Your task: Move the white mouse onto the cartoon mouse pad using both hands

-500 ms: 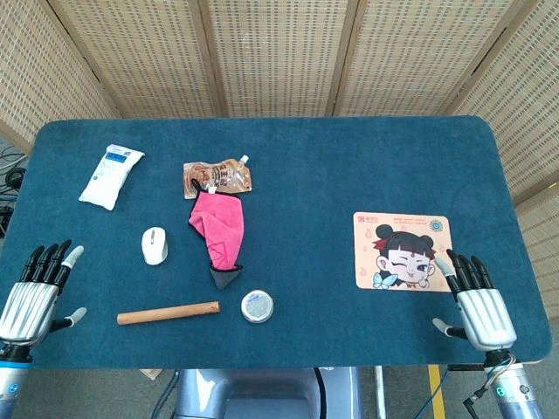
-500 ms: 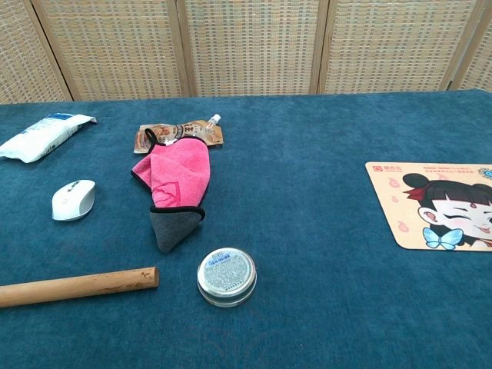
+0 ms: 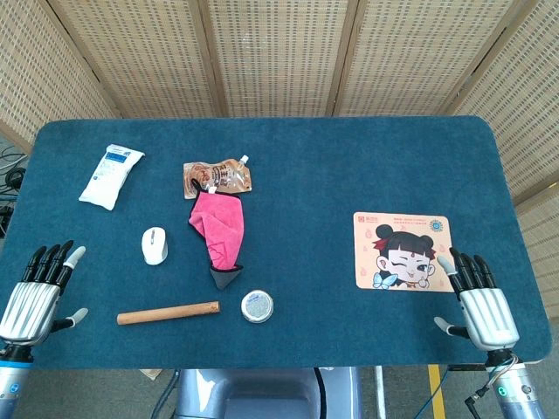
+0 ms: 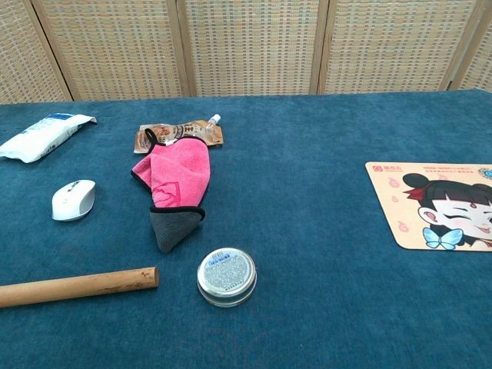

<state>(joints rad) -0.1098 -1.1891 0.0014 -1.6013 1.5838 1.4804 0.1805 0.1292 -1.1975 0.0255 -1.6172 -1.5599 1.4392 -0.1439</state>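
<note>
The white mouse (image 3: 155, 245), a small rounded computer mouse with a grey wheel, lies untouched at the left of the table, exactly where it lay half a second ago; in the chest view it sits at the left edge of the frame, just above the near end of a wooden stick.

Nearest the camera, at the bottom corners of the head view, both hands have stayed still. The left hand (image 3: 33, 297) rests at the lower left with its fingers spread and holding nothing, well apart from the mouse. The right hand (image 3: 480, 301) sits at the lower right, likewise spread and empty, still close to the near right corner of the cartoon mouse pad (image 3: 401, 250), a peach rectangle printed with a winking girl. Neither hand shows in the chest view.

Further in, the brown wooden stick (image 3: 168, 312) and a round silver tin (image 3: 257, 306) lie in the lower middle, then a pink cloth with a grey corner (image 3: 220, 234), a brown spouted pouch (image 3: 218, 177), and a white packet (image 3: 111, 175) at the upper left on the blue table (image 3: 349, 157).

Nothing on the table has moved, so I judge the task not yet begun: the left hand must reach first.
</note>
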